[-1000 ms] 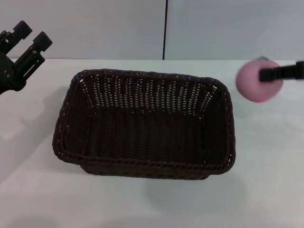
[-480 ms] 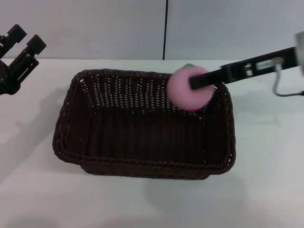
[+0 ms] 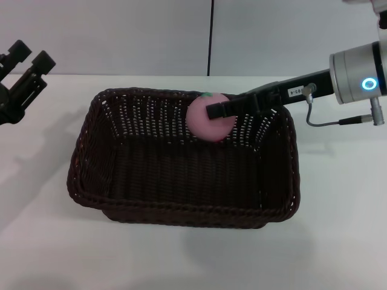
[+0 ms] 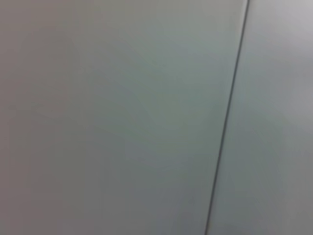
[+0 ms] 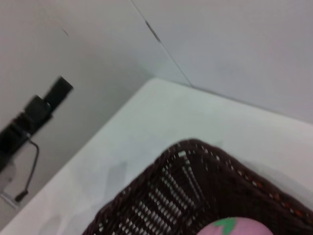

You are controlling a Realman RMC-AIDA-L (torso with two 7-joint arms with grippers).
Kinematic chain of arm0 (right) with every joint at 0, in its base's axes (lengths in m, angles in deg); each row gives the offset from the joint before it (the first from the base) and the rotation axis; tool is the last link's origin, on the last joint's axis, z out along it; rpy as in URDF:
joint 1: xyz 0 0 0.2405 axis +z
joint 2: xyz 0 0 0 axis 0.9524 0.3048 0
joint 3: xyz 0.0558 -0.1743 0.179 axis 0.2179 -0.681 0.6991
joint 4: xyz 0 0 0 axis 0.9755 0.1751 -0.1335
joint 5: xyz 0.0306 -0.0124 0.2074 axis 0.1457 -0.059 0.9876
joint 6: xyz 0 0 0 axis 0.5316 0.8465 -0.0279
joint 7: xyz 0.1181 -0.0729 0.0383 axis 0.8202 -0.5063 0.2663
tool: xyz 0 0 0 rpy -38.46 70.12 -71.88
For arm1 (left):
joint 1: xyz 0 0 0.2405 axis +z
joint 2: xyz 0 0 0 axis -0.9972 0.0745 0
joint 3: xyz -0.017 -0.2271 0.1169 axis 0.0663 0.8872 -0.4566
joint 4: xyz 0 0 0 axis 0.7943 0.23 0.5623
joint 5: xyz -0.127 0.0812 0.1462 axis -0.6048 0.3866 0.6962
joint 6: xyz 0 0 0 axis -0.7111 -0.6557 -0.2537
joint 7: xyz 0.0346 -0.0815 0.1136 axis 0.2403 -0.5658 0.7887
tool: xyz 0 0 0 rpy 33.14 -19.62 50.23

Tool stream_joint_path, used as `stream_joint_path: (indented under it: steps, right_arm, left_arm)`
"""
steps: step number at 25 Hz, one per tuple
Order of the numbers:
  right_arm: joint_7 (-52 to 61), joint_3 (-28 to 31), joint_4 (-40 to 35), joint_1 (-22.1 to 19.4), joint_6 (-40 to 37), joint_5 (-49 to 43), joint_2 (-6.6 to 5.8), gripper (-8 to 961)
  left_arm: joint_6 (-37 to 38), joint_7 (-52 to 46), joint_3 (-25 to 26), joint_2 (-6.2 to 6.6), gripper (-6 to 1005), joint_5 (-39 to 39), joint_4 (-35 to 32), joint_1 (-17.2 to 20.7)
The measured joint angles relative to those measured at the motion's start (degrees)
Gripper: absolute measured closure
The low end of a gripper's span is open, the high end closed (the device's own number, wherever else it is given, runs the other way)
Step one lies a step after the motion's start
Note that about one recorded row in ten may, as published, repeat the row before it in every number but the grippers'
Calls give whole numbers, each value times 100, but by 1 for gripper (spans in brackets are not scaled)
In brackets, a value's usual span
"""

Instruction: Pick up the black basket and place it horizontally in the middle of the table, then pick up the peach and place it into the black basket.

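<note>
Now over the black basket (image 3: 181, 166) mid-table (image 3: 338, 241), the right gripper (image 3: 213, 115), clamped on the peach (image 3: 205, 119), has swung in from the right within 1 second; release seems next. Left gripper (image 3: 21, 60) hangs open, far left.

Right arm extended, left arm parked
Black right gripper (image 3: 213, 112) reaches leftward, fingers clamped; black left gripper (image 3: 23, 67) raised far left, fingers apart

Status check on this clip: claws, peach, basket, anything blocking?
Right claw shut on the peach, above the black basket's far side. Left claw open, parked at the table's far left. Nothing in the way.
</note>
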Motion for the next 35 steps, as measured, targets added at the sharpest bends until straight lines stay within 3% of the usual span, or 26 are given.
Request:
stream_joint_path:
  steps: [4, 12, 14, 15, 18, 19, 20, 22, 23, 24, 25, 29, 35]
  right_arm:
    - [-337, 8, 46, -142, 26, 350, 2, 404]
    - [-629, 38, -138, -481, -70, 537, 3, 304]
    - [-1110, 43, -317, -922, -153, 1157, 4, 279]
    - [-1110, 43, -317, -922, -153, 1157, 4, 279]
    - [-2357, 53, -267, -1618, -217, 2497, 7, 280]
    - [-3481, 56, 20, -2079, -219, 3461, 12, 280]
    - [-3481, 56, 20, -2079, -219, 3461, 12, 280]
    - [-5032, 60, 709, -2448, -327, 4721, 14, 280]
    - [-5668, 58, 1122, -2536, -426, 5231, 15, 281]
    - [-7186, 60, 2054, -2656, -762, 6313, 17, 281]
    - [-7186, 60, 2054, -2656, -762, 6313, 17, 281]
    - [-9343, 61, 3537, -2552, -1354, 7441, 67, 282]
    - [-10225, 61, 4348, -2167, -1461, 7647, 99, 282]
  left_arm:
    - [66, 94, 117, 0, 396, -1, 172, -20]
    - [212, 233, 442, -1, 396, -4, 438, -41]
    - [230, 344, 482, -2, 396, -4, 452, -18]
    - [230, 344, 482, -2, 396, -4, 452, -18]
    - [283, 611, 718, -2, 396, -16, 673, 1]
    - [346, 732, 881, -3, 396, -19, 850, -23]
    - [415, 834, 1030, -5, 396, -20, 1007, -55]
    - [591, 1092, 1394, -2, 396, -21, 1444, -136]
    - [632, 1177, 1485, -2, 396, -21, 1560, -157]
    - [737, 1511, 1675, -3, 396, -21, 1851, -203]
    - [737, 1511, 1675, -3, 396, -21, 1851, -203]
    - [794, 2218, 1767, -25, 396, -21, 2284, -283]
    - [989, 3543, 2167, -48, 396, -21, 3287, -548]
